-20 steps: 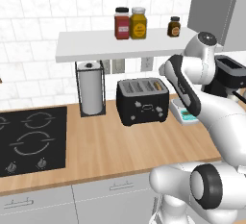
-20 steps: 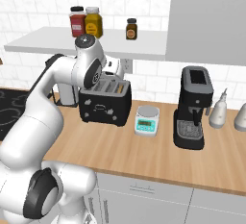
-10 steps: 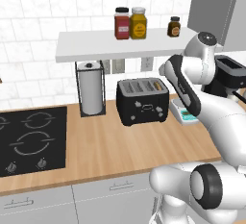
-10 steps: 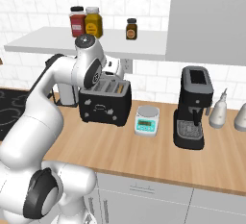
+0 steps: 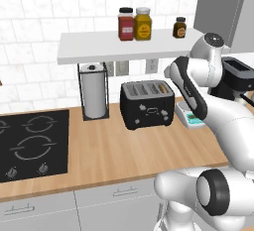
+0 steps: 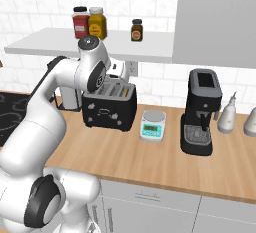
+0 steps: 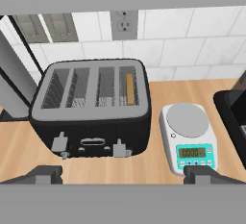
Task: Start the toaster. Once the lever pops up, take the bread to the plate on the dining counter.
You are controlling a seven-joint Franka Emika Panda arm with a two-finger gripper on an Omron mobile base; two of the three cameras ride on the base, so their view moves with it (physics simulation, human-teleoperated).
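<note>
The black toaster [image 5: 147, 103] stood on the wooden desk [image 5: 114, 155] against the white tiled wall, beneath a white shelf [image 5: 114, 50] that carried a red jar [image 5: 126, 24], a yellow jar [image 5: 142, 24] and a small dark jar [image 5: 179, 27]. In the hand view the toaster [image 7: 91, 107] showed four slots in its silver-grey top, and the bread [image 7: 129, 88] stood on edge in the slot farthest right, seen as a thin golden strip sunk inside it. Two pale levers and a knob sat on the toaster's front face. The pincer [image 7: 123, 174] hung above and in front of the toaster with its jaws spread wide, holding nothing and touching nothing; one dark fingertip rose at each lower corner of the hand view. Just beside the toaster, on the side toward the coffee machine, lay a small white kitchen scale [image 7: 188, 136] with a teal display, close to the toaster but apart from it. A black coffee machine [image 6: 200, 112] stood beyond the scale, with a pale bottle [image 6: 227, 115] next to it. On the toaster's other side a paper towel roll [image 5: 94, 96] stood upright in a wire holder, and further along that way a black cooktop [image 5: 31, 143] was set into the desk. A wall socket [image 7: 124, 22] sat in the tiles behind the toaster.
</note>
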